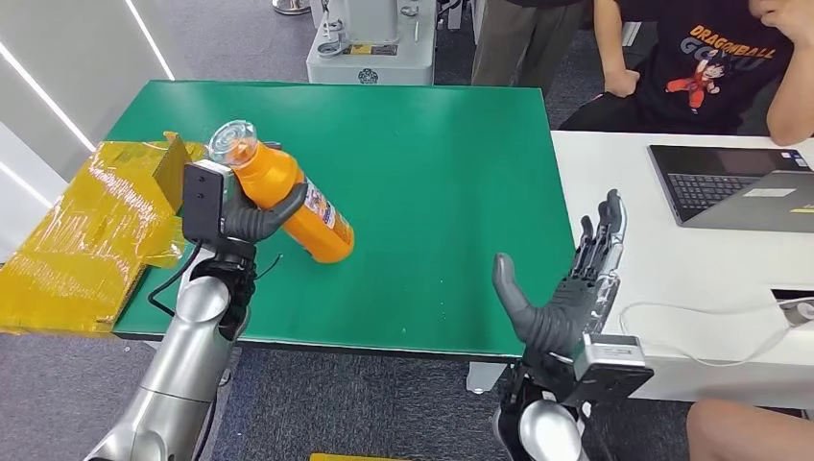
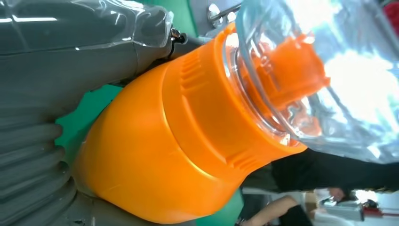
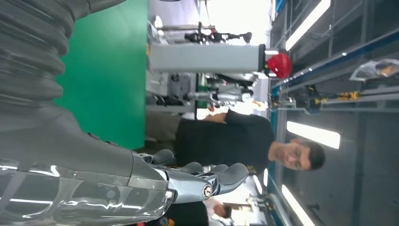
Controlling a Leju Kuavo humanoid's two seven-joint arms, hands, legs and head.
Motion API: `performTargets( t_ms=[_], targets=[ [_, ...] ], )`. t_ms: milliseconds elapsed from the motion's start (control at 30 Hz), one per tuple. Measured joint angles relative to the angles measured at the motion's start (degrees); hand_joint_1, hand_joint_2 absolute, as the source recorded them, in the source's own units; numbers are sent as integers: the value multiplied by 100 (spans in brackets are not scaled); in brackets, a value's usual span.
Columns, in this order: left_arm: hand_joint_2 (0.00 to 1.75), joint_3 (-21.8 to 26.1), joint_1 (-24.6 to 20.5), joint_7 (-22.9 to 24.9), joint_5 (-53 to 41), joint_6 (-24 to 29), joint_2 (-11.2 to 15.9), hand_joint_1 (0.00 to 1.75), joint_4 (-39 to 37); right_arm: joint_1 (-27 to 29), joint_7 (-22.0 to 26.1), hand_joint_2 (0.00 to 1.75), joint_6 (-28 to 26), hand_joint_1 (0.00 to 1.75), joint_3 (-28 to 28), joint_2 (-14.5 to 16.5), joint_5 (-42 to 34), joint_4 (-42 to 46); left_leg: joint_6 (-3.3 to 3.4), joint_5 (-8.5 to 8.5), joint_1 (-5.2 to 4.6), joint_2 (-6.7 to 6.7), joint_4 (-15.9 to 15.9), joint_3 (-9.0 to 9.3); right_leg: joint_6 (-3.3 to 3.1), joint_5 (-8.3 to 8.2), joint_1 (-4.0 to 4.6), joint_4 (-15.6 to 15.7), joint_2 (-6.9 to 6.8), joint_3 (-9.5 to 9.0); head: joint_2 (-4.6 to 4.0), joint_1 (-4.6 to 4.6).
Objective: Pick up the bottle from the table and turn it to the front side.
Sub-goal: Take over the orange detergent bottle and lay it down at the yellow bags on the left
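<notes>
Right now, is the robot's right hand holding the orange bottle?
No, the right hand is open and empty near the table's edge, while the left hand grips the orange bottle.

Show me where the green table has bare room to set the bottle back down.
The green table is bare across its middle and far side, from the orange bottle held by the left hand to the edge beside the white desk. The near strip toward the open right hand is free too. It is crowded at the left edge, by the yellow wrapping.
</notes>
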State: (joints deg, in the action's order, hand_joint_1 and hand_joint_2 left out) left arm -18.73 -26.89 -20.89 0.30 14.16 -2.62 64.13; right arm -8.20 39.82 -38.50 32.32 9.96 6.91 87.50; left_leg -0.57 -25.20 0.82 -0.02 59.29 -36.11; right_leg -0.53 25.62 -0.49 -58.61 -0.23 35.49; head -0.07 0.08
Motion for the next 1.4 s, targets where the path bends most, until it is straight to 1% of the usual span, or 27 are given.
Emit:
performTargets(
  t_ms=[100, 200, 367, 433, 533, 633, 733, 800, 967, 1133, 1267, 1400],
  targets=[
    [175, 64, -108, 29, -142, -26, 86, 175, 83, 146, 18, 175, -65, 0, 115, -10, -42, 65, 0, 0, 0, 1, 0, 1, 0, 0, 0, -1, 0, 0, 0, -1],
    [175, 78, -281, 25, -482, -41, 206, 175, 100, 223, 21, 175, -78, 0, 177, -21, -70, 155, -1, 1, 2, 1, 1, 1, 0, 0, 2, -1, 0, 1, 0, 0],
    [175, 71, -983, 53, -1217, -307, 449, 175, -145, 314, 24, 175, -14, 0, 218, -23, -73, 308, -2, 3, 3, 0, 1, 2, -2, -2, 4, -1, 0, 1, 0, 0],
    [175, 11, -1307, 48, -1814, -335, 523, 175, -368, 353, 24, 175, 26, 0, 219, -23, -71, 366, -3, 5, 3, 0, 2, 1, -3, -3, 4, -1, -1, 1, 0, 1],
    [175, -167, -1791, -11, -2825, -334, 681, 175, -811, 440, 24, 175, 58, 0, 219, -28, -55, 471, -4, 6, 3, 8, 2, 2, -4, -5, 3, -2, 8, 1, 0, 1],
    [175, -352, -2195, -74, -3583, -342, 881, 175, -1229, 541, 19, 175, 91, 0, 217, -39, -39, 578, -5, 6, 3, 15, 2, 3, -5, -5, 4, -3, 17, 2, 0, 1],
    [175, -487, -2468, -111, -3974, -365, 1052, 175, -1580, 602, 10, 175, 138, 0, 211, -52, -43, 665, -5, 6, 4, 16, 0, 3, -5, -5, 4, -3, 19, 5, 0, 0],
    [175, -615, -2614, -43, -4319, -402, 1163, 175, -1763, 632, 7, 175, 162, 0, 208, -58, -54, 711, -5, 6, 5, 15, 0, 3, -5, -5, 6, -3, 17, 5, 0, 1],
    [175, -1175, -3074, 54, -5523, -590, 1457, 175, -2384, 703, 10, 175, 229, 0, 200, -65, -71, 845, -5, 6, 5, 21, -1, 3, -6, -5, 6, -4, 24, 6, 0, 1],
    [175, -1715, -3322, 50, -6245, -634, 1646, 175, -2952, 760, 11, 175, 278, 0, 185, -65, -34, 931, -5, 6, 5, 21, -1, 3, -6, -5, 6, -4, 24, 5, 0, 0],
    [175, -2090, -3349, 8, -6635, -620, 1731, 175, -3321, 788, 5, 175, 296, 0, 179, -65, -23, 973, -5, 6, 5, 21, -1, 3, -6, -5, 6, -4, 24, 5, 0, 1],
    [175, -2354, -3332, 6, -6728, -581, 1790, 175, -3586, 796, -46, 175, 309, 0, 176, -65, 27, 1014, -5, 6, 5, 20, -2, 2, -6, -5, 6, -4, 24, 5, 0, 1]
  ],
)
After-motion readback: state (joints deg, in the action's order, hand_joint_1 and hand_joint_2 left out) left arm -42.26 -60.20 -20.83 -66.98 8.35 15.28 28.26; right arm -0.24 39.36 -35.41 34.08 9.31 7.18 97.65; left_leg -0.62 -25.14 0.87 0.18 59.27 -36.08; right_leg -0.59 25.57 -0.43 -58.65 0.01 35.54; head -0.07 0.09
